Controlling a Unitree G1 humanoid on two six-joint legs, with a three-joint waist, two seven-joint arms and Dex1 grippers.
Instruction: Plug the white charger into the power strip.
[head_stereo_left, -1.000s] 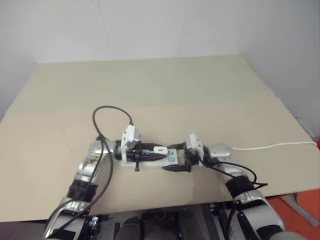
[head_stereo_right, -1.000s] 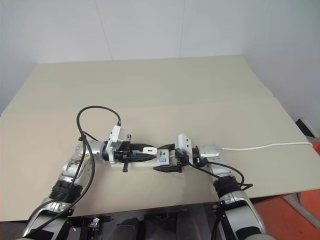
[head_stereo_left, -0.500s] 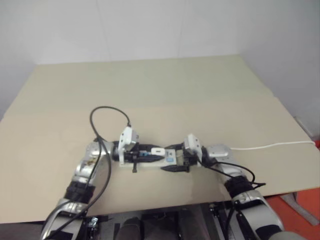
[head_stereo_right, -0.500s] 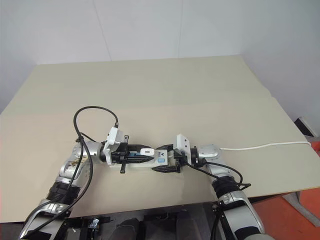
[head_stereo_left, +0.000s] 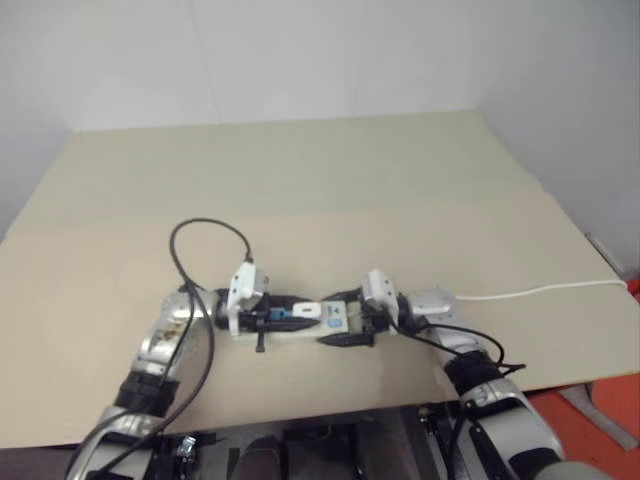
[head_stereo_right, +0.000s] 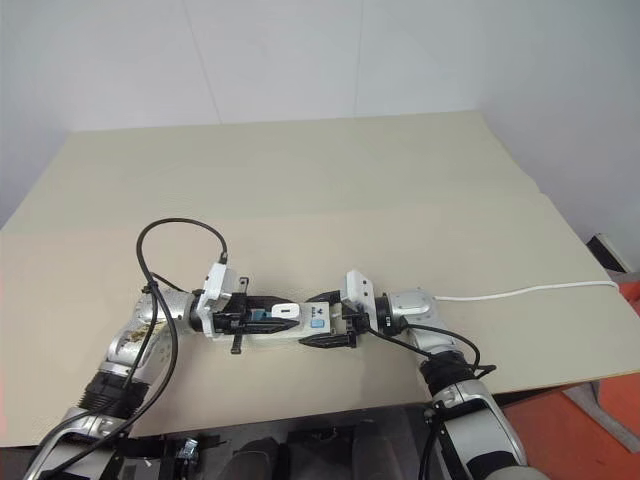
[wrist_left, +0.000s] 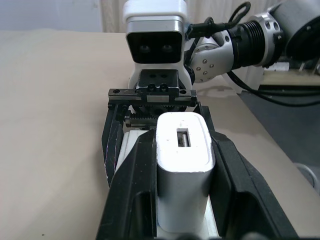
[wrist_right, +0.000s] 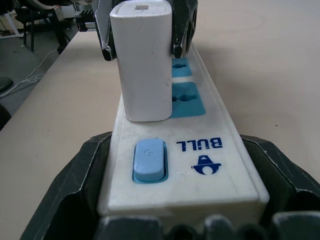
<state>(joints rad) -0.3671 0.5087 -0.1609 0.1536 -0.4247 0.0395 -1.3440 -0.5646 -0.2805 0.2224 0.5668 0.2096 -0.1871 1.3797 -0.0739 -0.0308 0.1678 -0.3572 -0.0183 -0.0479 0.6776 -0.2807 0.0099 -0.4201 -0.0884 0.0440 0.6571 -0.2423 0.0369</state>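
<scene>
Head camera, left eye: one power strip (head_stereo_left: 300, 325) lies on the beige table (head_stereo_left: 330, 190) between the two claws, close to the table's near edge, with wide bare tabletop beyond it. The left claw (head_stereo_left: 296, 310) comes in from the strip's left end, the right claw (head_stereo_left: 343, 318) from its right end. One white charger (head_stereo_left: 308, 310) stands on the strip at the left claw's tips. One thin white cord (head_stereo_left: 540, 291) runs from behind the right claw toward the table's right edge.

Right eye: the same layout, with one looped black cable (head_stereo_right: 180, 250) on the left arm, arching above the table behind the left claw.

Left wrist camera: the left claw's two black fingers (wrist_left: 131, 200) are clamped against both flanks of the charger, pinching it narrowly. The charger's upper face shows one small rectangular port. Straight ahead, past the charger, sits the right claw's white camera housing (wrist_left: 155, 30). Open tabletop lies on one side; on the other the table's edge is near.

Right wrist camera: the right claw's fingers (wrist_right: 85, 180) stand wide, one on each long side of the strip's switch end, apparently gripping it. One blue switch (wrist_right: 149, 160) sits nearest this claw, beside the "BULL" print. Just beyond it the charger stands upright on the strip, its base meeting the strip's surface. Two blue socket faces (wrist_right: 187, 100) show beside it.
</scene>
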